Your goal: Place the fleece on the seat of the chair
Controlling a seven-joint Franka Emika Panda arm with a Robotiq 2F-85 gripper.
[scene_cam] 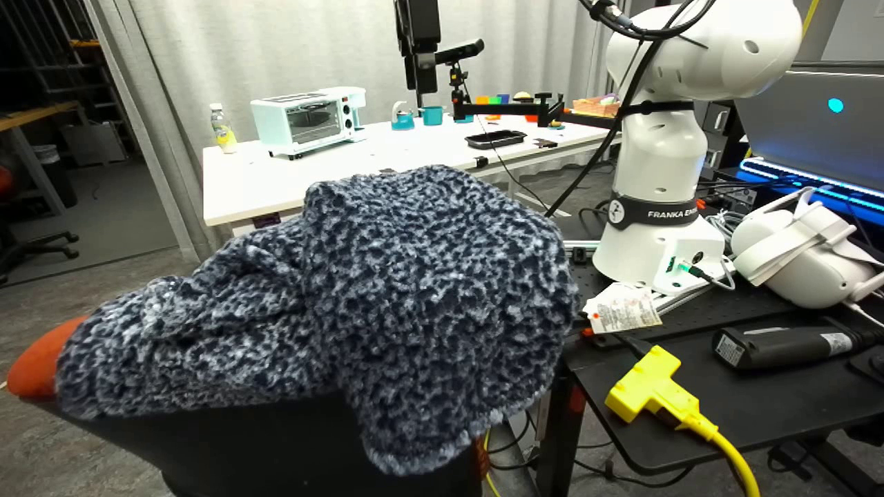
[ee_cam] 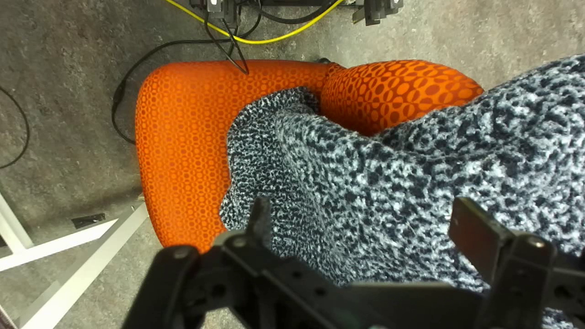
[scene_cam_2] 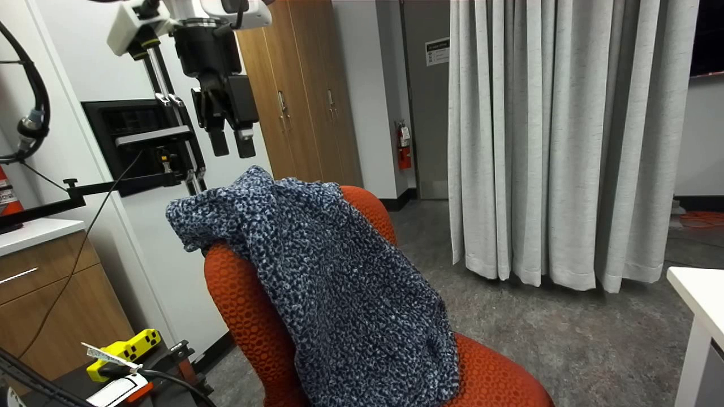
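Speckled fleece [scene_cam: 442, 290] drapes the orange chair [scene_cam_2: 257, 308], claw [ee_cam: 361, 217] wide above

Right over the top of the backrest [scene_cam_2: 373, 213] it lies, running down the front, and its lower end rests on the seat [ee_cam: 187, 146], with orange showing around that edge. At the rear, a flap [scene_cam: 442, 407] hangs over the chair's black shell [scene_cam: 262, 442]. And look up: the claw's fingers [ee_cam: 475, 240] stand well apart, above the fleece and clear of it, holding nothing. Near the chair, a black tabletop [scene_cam: 794, 407] carries a yellow power splitter [scene_cam: 646, 383], with the white robot arm [scene_cam: 659, 152] standing behind. Farther back, a white tabletop [scene_cam: 262, 181] holds a pale blue toaster oven [scene_cam: 314, 123], a black tray [scene_cam: 496, 139] and, at the corner, a bottle [scene_cam: 222, 130]. Beyond, grey curtains [scene_cam: 311, 41] hang.
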